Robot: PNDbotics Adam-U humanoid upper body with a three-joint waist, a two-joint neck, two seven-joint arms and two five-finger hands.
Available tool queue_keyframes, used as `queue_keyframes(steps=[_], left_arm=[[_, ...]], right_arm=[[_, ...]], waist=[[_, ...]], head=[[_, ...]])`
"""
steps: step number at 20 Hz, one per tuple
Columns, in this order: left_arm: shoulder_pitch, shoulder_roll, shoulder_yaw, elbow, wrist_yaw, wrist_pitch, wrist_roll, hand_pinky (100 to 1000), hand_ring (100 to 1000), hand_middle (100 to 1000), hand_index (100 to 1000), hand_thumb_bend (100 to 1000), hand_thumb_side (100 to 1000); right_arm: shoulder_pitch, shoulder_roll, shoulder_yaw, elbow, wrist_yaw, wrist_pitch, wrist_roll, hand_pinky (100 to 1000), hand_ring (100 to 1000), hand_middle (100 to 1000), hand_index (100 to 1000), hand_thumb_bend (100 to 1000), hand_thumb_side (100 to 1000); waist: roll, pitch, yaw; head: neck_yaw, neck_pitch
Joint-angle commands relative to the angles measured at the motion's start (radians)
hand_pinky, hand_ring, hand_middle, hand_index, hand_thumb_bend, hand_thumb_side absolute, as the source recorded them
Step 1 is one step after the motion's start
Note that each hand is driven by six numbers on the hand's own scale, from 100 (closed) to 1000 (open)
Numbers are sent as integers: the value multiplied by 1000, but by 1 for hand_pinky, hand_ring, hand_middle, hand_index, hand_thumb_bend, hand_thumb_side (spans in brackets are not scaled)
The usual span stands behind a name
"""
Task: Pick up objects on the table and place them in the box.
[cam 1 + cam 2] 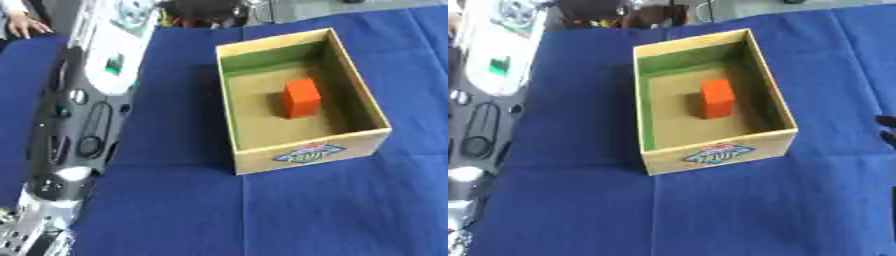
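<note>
Black-and-silver left arm [74, 125] runs down the left edge; its hand isn't visible, so finger state can't be told. Right hand [885, 127]: only dark tips at right edge, state unclear. Orange block [301, 97] stands inside the cardboard box [315, 154], centre floor. Likely light, rigid; pinch its flat sides.

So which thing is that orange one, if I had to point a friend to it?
Start from the blue cloth over the table, then find the open cardboard box with a label on its near wall. The orange block stands alone on the box's brown floor, the only bright thing inside.
</note>
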Motion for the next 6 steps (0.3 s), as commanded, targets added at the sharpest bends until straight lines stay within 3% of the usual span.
queue_keyframes(steps=[1, 3, 6], left_arm=[[46, 68, 39, -110, 131, 87, 124, 709, 848, 875, 1000, 100, 939], [106, 94, 42, -164, 221, 124, 200, 698, 839, 863, 1000, 100, 950], [193, 120, 43, -233, 364, 134, 308, 641, 800, 809, 978, 100, 962]], right_arm=[[-4, -9, -9, -15, -11, -11, -15, 819, 961, 703, 938, 100, 981], [-4, -11, -12, -15, -13, -18, -21, 819, 960, 703, 937, 100, 980], [-3, -12, -16, -15, -13, -24, -29, 819, 959, 703, 936, 100, 978]], waist=[[-10, -24, 6], [-12, -24, 11], [-17, -22, 19]], head=[[-3, 16], [0, 25], [-3, 30]])
